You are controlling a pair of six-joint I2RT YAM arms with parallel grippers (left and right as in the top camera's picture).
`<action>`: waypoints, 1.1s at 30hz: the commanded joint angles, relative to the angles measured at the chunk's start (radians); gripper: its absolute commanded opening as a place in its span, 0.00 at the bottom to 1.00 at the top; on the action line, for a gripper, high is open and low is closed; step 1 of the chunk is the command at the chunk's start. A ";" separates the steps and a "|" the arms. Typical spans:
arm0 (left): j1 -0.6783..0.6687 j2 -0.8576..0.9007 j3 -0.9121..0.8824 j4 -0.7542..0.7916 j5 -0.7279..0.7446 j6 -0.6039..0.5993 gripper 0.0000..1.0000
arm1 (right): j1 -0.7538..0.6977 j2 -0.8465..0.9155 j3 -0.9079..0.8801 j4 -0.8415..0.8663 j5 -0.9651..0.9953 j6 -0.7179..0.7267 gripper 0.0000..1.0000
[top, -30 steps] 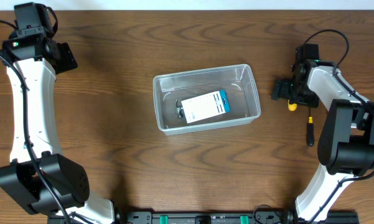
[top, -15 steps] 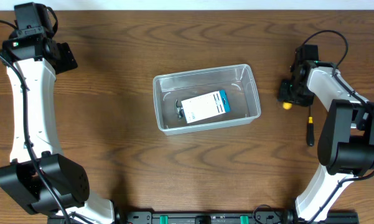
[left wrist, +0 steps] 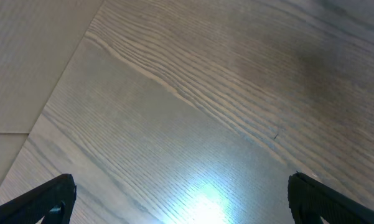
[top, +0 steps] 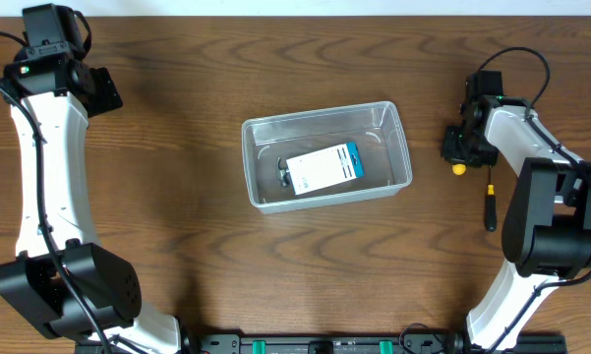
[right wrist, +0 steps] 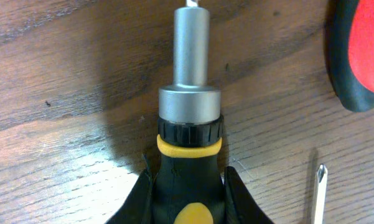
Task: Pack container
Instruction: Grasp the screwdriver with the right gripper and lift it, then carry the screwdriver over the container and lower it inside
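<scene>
Right wrist: R jaws clamp black-yellow screwdriver. L jaws wide. Box label in container unreadable.

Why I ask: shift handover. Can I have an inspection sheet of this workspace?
Surface: dark wood-grain table.
Job's things: clear container at centre, holding a white-and-blue box; yellow-banded screwdriver lying on the table outside it.
Clutter: red-and-black handle and thin screwdriver beside it.
Grippers: right gripper, jaws closed on the yellow-banded screwdriver's handle; left gripper open over bare wood.
Cables: black cable looping over the right arm.
Surroundings: pale surface beyond the table edge.
</scene>
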 commanded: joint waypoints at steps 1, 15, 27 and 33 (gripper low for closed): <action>0.002 -0.021 0.024 -0.002 -0.005 -0.013 0.98 | 0.003 0.021 -0.027 -0.004 0.044 -0.001 0.06; 0.002 -0.021 0.024 -0.002 -0.005 -0.013 0.98 | 0.006 -0.023 0.080 -0.083 0.058 -0.055 0.01; 0.002 -0.021 0.024 -0.002 -0.005 -0.013 0.98 | 0.064 -0.138 0.253 -0.140 -0.026 -0.158 0.01; 0.001 -0.021 0.024 -0.002 -0.005 -0.013 0.98 | 0.179 -0.219 0.348 -0.179 -0.028 -0.220 0.01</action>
